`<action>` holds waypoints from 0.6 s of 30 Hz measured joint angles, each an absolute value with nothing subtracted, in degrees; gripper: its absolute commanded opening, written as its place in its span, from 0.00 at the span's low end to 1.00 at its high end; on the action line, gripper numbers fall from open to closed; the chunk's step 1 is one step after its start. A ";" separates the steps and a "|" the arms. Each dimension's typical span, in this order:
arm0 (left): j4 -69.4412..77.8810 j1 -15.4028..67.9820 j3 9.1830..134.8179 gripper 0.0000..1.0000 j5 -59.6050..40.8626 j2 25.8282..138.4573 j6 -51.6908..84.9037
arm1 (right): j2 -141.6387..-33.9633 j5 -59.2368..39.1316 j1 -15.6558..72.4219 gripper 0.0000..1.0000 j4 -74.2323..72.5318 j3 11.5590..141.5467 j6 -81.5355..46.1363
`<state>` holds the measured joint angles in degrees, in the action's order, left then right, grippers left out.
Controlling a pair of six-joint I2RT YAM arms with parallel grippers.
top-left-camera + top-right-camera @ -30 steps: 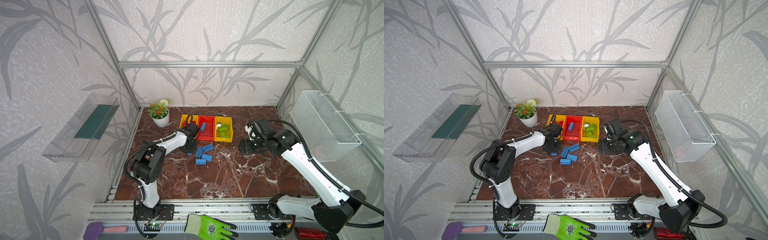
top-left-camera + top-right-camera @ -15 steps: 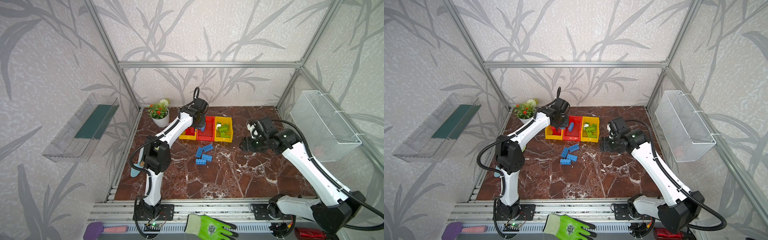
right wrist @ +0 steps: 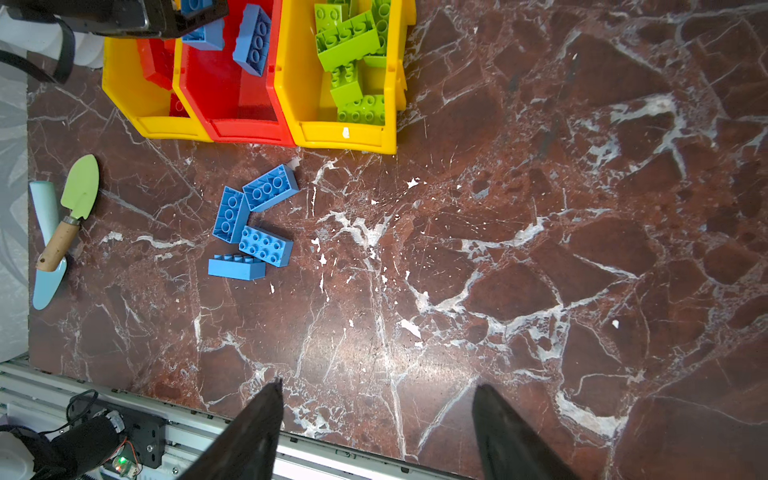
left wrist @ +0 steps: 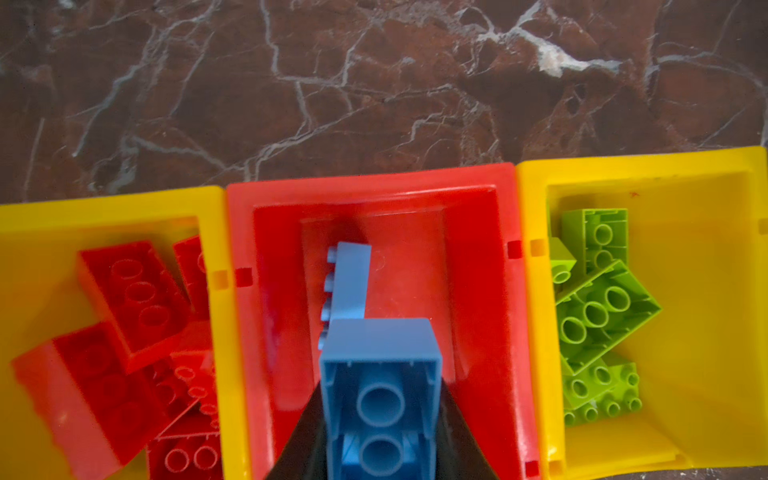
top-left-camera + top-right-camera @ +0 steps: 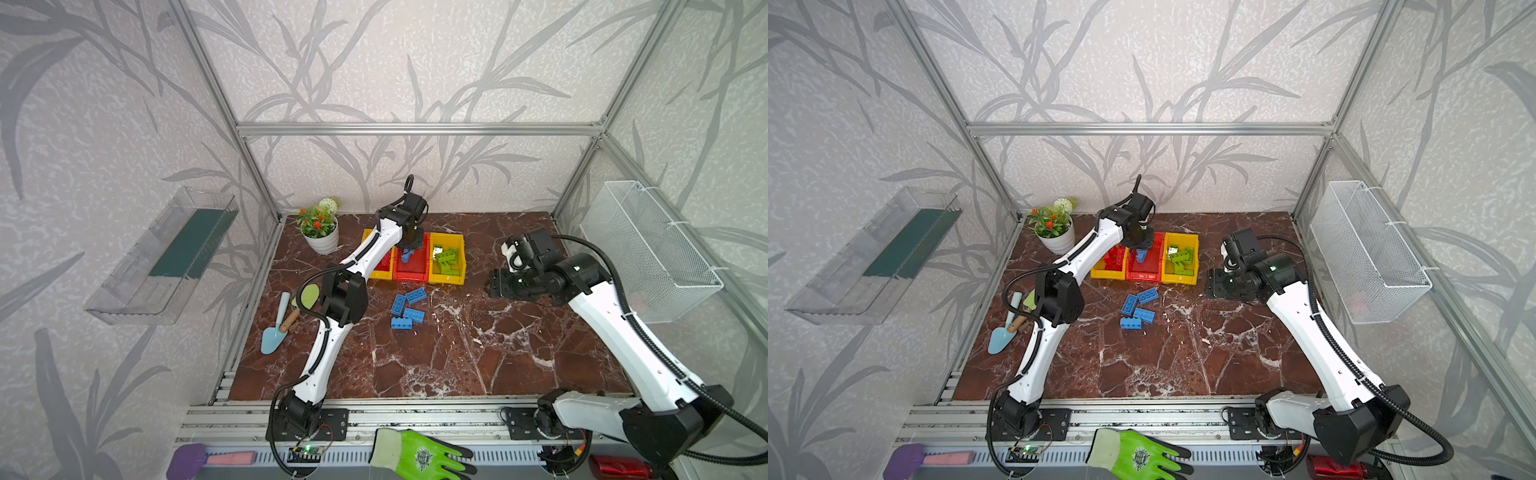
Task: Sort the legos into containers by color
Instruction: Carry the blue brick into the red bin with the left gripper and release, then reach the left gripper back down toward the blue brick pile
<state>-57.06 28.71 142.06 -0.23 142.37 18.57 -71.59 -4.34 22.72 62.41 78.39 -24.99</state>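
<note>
Release step: the left fingers point(image 4: 299, 453), clamped on a blue brick point(image 4: 380, 370) at lower centre of frame over the red container point(image 4: 473, 291), should part only once low within its walls; the right fingers point(image 3: 253, 432) stand apart, empty.

the picture's edge crops the blue lego point(image 4: 380, 395) and the left fingers point(image 4: 301, 453)
</note>
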 measured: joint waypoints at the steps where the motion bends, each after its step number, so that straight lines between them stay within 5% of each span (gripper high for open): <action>1: -57.34 28.71 143.20 0.61 -0.58 142.98 18.28 | -71.59 -4.10 22.57 0.76 62.54 78.43 -25.02; 4: -57.67 28.71 144.79 0.72 -1.50 143.79 17.80 | -71.59 -3.62 22.17 0.79 62.98 78.72 -25.06; 12: -59.22 28.71 144.33 0.72 -1.58 143.13 17.58 | -71.59 -3.53 21.96 0.97 63.11 78.76 -25.30; 18: -55.99 28.71 123.87 0.68 -1.52 130.30 18.37 | -71.59 -4.62 21.96 0.99 62.92 78.74 -25.23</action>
<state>-55.99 28.71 123.87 -1.52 130.30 18.37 -71.59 -4.62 21.96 62.92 78.74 -25.23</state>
